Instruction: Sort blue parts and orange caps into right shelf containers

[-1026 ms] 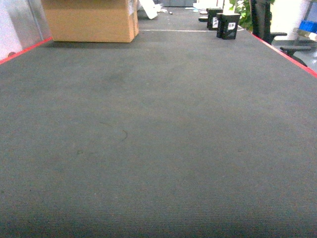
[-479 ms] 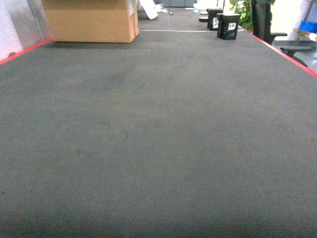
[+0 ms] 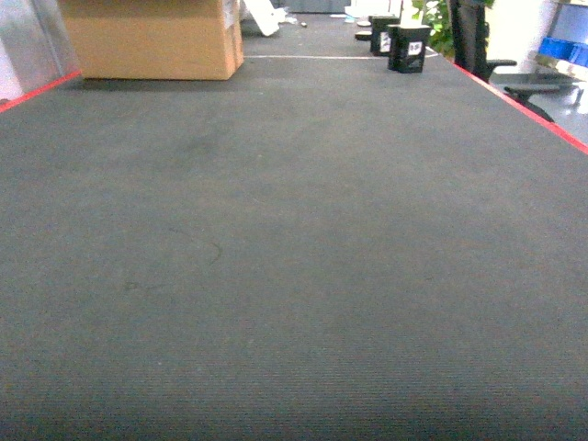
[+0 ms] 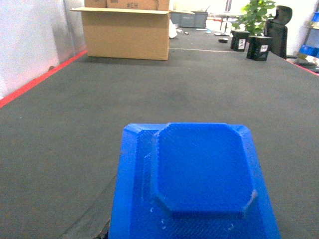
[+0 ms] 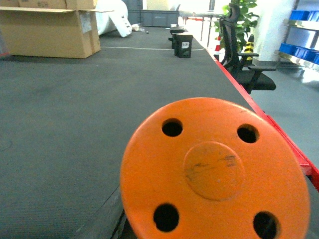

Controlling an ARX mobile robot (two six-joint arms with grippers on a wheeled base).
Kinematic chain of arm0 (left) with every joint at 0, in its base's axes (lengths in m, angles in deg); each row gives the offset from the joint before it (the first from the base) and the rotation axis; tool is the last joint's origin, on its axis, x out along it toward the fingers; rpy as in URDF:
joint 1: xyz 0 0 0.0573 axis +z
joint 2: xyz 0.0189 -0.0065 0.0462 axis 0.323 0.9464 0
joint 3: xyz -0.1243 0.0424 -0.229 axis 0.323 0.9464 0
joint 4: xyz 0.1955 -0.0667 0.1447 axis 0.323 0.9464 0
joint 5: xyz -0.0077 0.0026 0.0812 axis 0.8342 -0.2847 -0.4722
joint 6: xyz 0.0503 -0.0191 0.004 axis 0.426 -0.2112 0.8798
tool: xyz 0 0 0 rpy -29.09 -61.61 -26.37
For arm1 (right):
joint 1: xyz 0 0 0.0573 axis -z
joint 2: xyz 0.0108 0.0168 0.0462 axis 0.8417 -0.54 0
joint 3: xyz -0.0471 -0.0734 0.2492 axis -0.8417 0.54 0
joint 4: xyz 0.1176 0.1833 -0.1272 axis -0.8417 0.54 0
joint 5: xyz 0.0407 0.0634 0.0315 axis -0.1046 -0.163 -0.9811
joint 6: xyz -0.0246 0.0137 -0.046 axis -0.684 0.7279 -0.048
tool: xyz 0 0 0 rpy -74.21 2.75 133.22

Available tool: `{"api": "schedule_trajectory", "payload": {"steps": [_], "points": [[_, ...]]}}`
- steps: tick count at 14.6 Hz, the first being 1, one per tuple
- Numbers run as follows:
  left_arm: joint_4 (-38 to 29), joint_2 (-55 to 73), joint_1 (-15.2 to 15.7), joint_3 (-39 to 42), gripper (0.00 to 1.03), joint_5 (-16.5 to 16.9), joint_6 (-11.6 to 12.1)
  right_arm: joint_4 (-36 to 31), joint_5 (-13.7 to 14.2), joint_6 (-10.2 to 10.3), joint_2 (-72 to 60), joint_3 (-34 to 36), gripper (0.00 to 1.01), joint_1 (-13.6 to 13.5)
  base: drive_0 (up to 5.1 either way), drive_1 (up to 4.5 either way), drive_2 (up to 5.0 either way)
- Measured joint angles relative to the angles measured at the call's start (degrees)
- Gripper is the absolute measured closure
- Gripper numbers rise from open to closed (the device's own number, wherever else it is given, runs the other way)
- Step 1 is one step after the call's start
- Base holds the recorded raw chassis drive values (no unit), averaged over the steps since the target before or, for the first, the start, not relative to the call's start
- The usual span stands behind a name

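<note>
A blue part (image 4: pixel 199 174), a flat block with a raised octagonal face, fills the lower left wrist view and hangs above the belt; it hides the fingers of my left gripper, which holds it. An orange cap (image 5: pixel 214 169), a round disc with several holes, fills the lower right wrist view the same way, held by my right gripper and hiding its fingers. Neither gripper shows in the head view. Blue right shelf containers (image 3: pixel 562 48) sit on a rack far off at the right, also seen as blue crates (image 5: pixel 298 49) in the right wrist view.
A dark grey conveyor belt stretches ahead, edged by red strips (image 3: pixel 524 106) on both sides. A large cardboard box (image 3: pixel 147 37) stands far left. Black bins (image 3: pixel 409 48), a potted plant (image 5: pixel 239 17) and a black office chair (image 5: pixel 244 64) stand far right.
The head view has swung slightly to the right: box, bins and chair sit further left in the picture, and more of the blue shelf crates shows.
</note>
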Motion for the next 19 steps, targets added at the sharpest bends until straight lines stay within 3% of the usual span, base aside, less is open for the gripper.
{"api": "schedule_trajectory", "payload": {"steps": [19], "points": [[0.02,0.0,0.0,0.0,0.6,0.04,-0.02,-0.02,0.02,0.0,0.0,0.0,0.56,0.0,-1.6,-1.63,-1.6]]}}
